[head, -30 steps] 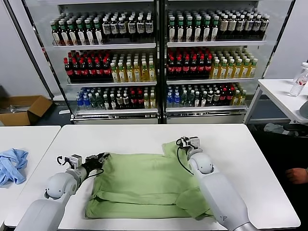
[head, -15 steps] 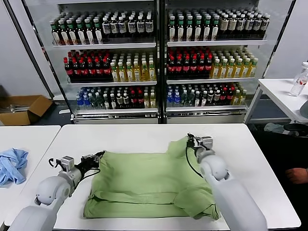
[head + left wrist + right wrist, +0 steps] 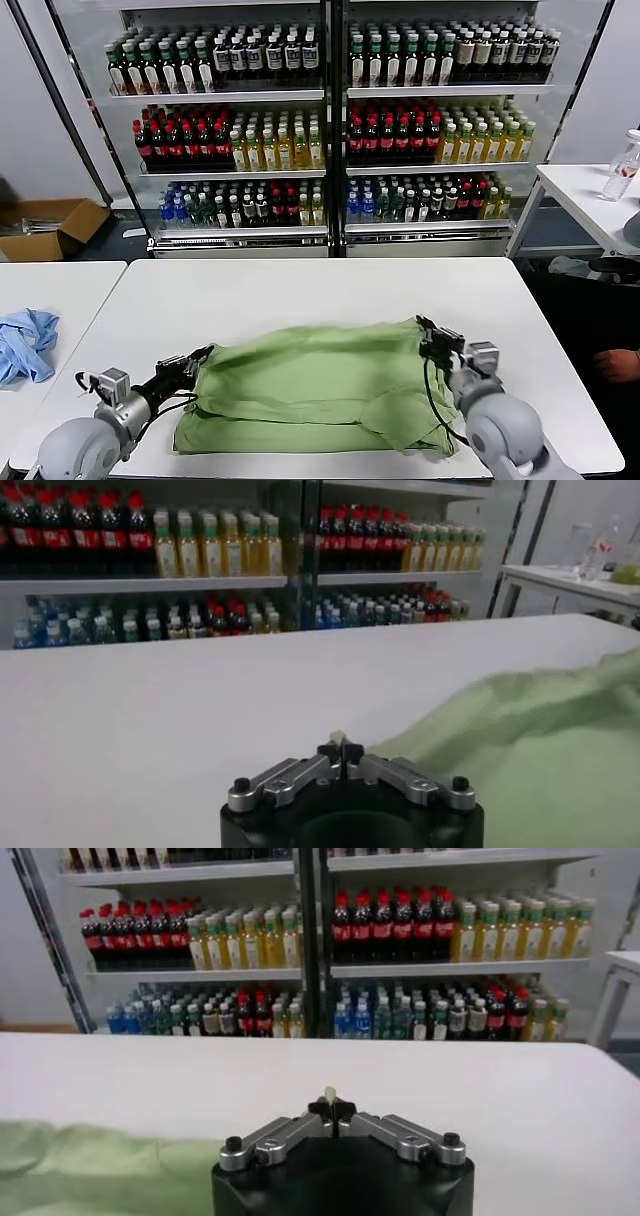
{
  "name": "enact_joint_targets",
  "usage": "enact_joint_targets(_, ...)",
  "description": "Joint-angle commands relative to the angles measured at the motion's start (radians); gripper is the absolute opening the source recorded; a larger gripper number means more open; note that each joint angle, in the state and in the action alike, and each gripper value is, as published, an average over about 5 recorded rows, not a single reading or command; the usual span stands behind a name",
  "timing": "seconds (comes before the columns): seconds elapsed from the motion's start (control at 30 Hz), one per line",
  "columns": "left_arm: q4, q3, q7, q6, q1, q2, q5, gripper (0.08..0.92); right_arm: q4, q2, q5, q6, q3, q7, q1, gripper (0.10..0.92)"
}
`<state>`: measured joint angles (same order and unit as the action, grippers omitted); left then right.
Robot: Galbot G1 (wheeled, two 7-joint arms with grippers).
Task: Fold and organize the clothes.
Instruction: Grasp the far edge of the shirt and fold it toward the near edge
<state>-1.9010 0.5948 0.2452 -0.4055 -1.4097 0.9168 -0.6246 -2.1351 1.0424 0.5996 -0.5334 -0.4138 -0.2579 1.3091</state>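
White table (image 3: pixel 300 290) fills most of my head view, and behind it stands the glass-door fridge (image 3: pixel 330 120), packed with rows of bottles. On the near half of the table lies the green shirt (image 3: pixel 320 385), folded over itself into a wide, uneven band. Its near edge lies close to the table's near edge. I cannot see a collar, buttons or a print; only plain green cloth is showing.

My left gripper (image 3: pixel 190 362) is at the left far corner of the shirt. In the left wrist view the fingers (image 3: pixel 342 750) are pressed together, and a thin pale strip stands up between the tips, with the cloth just beside them. It looks like a pinch on the shirt edge. My right gripper (image 3: pixel 435 340) is at the right far corner, with the fingers (image 3: pixel 333 1110) also closed and a pale sliver between the tips; here the green cloth lies to one side, so the hold is harder to confirm. Both arms are cut off by the lower edge of the head view.

On a second table to my left rests a crumpled blue garment (image 3: pixel 25 342), well apart from the shirt. A cardboard box (image 3: pixel 45 225) sits on the floor behind it. At the right edge a hand (image 3: pixel 615 362) is partly visible.
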Motion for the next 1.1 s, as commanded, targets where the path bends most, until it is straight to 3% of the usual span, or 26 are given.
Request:
enact_joint_targets(0.03, -0.059, 0.055, 0.018, 0.007, -0.121, -0.007, -0.008, 0.084, -0.178, -0.029, 0.003, -0.007, -0.129, -0.007, 0.247, 0.106)
enact_joint_targets(0.43, -0.089, 0.06, 0.076, -0.052, -0.169, -0.016, 0.155, 0.084, -0.163, -0.002, -0.117, 0.039, -0.09, -0.004, 0.391, 0.106)
enact_joint_targets(0.67, -0.09, 0.068, 0.052, -0.107, -0.152, -0.009, 0.257, 0.098, -0.159, 0.018, -0.191, 0.03, -0.06, -0.029, 0.401, 0.123)
enact_joint_targets(0.83, -0.142, 0.071, -0.042, -0.103, -0.148, 0.016, 0.263, 0.208, -0.183, 0.013, -0.226, 0.048, -0.092, -0.031, 0.389, 0.249)
enact_joint_targets(1.1, -0.273, 0.015, -0.319, -0.129, -0.182, 0.096, 0.184, 0.442, -0.214, 0.031, -0.274, 0.058, -0.089, -0.036, 0.39, 0.465)
